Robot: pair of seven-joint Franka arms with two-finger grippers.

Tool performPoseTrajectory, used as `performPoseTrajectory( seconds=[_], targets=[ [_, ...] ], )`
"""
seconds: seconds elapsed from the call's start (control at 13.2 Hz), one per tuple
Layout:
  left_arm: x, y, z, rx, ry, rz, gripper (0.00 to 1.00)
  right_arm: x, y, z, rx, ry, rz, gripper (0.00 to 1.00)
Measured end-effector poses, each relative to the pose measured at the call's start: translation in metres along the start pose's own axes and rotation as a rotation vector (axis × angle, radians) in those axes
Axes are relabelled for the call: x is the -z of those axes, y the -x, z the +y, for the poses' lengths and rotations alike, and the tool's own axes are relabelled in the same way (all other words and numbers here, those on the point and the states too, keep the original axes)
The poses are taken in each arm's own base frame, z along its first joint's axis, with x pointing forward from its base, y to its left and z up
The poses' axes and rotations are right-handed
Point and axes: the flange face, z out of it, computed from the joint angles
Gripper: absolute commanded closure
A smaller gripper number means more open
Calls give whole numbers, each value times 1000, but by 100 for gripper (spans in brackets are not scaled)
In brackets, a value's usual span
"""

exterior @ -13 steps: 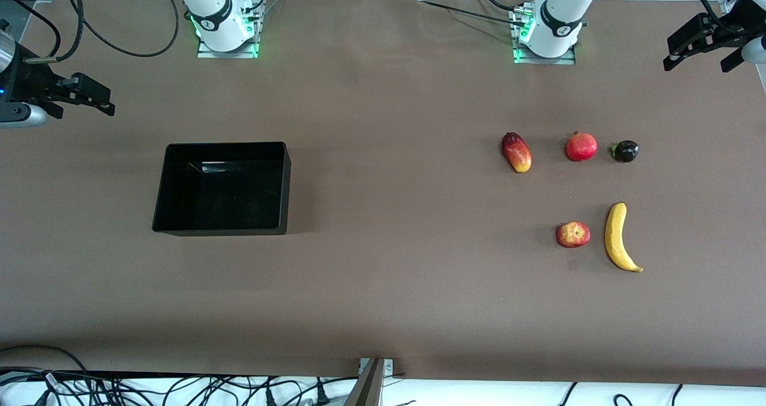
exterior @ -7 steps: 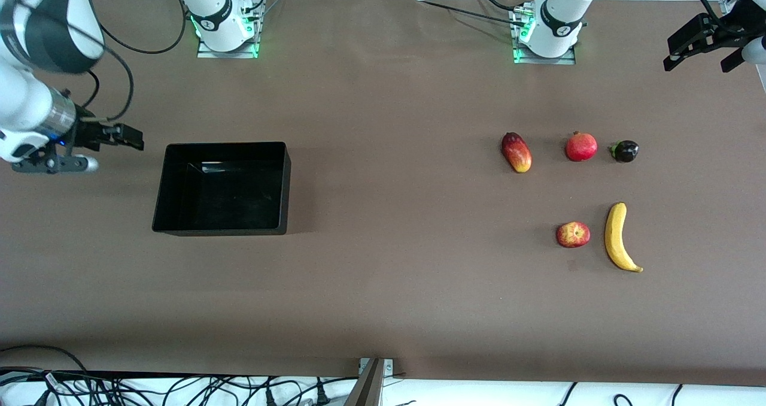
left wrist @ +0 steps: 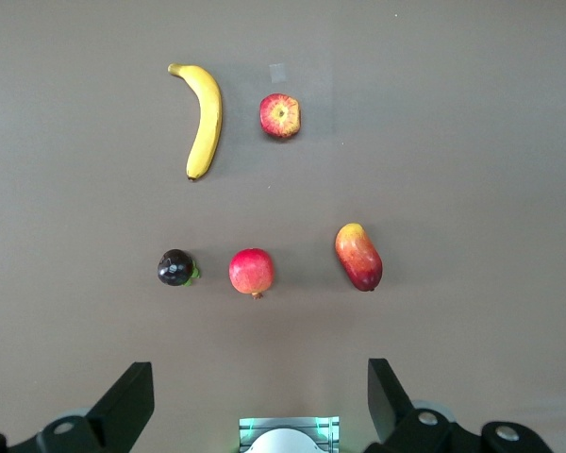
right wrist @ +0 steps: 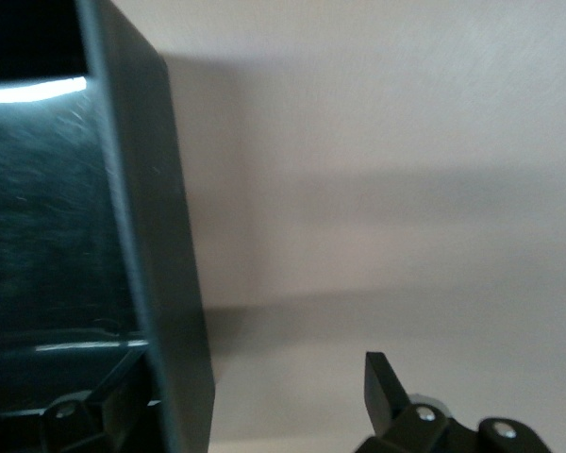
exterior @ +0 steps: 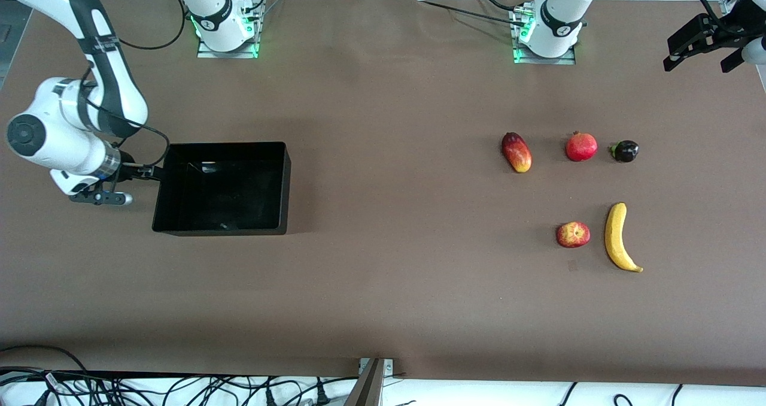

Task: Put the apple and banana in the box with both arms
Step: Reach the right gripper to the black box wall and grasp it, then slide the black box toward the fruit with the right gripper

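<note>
the right gripper [exterior: 149, 174] sat low at the box [exterior: 179, 229], at the wall toward the right arm's end of the table; in the right wrist view its fingers [right wrist: 387, 392] stood apart, one inside that wall [right wrist: 160, 283] and one outside it, not closed on it. the box was black and open-topped, with no fruit in it. the left gripper [exterior: 700, 50] hung high over the table's edge at the left arm's end, jaws spread wide, its fingers [left wrist: 132, 401] framing the fruit below. the apple [exterior: 573, 235] lay on the table just beside the banana [exterior: 619, 238], apart from it, both well apart from the box. farther from the front camera lay a row of a mango [exterior: 516, 152], a pomegranate [exterior: 581, 147] and a dark round fruit [exterior: 625, 151].
</note>
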Motion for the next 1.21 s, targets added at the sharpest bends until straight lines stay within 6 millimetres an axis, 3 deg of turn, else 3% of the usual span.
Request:
performPoseTrajectory(
  seconds=[0.08,0.15,0.3,0.6,0.75,0.98,1.21],
  targets=[
    [0,0,0,0,0,0,0,-11,6,-1,1,-1,-4,19],
    [0,0,0,0,0,0,0,-16,9,-1,1,-2,-9,39],
    [0,0,0,0,0,0,0,-16,10,-2,0,-3,-11,100],
    [0,0,0,0,0,0,0,-16,10,-4,1,-6,-20,100],
    [0,0,0,0,0,0,0,-9,8,-19,26,-18,-44,100],
    [0,0,0,0,0,0,0,37,-15,-76,79,-67,-38,100],
    [0,0,0,-1,0,0,0,80,-26,-159,105,-105,0,100]
  ],
)
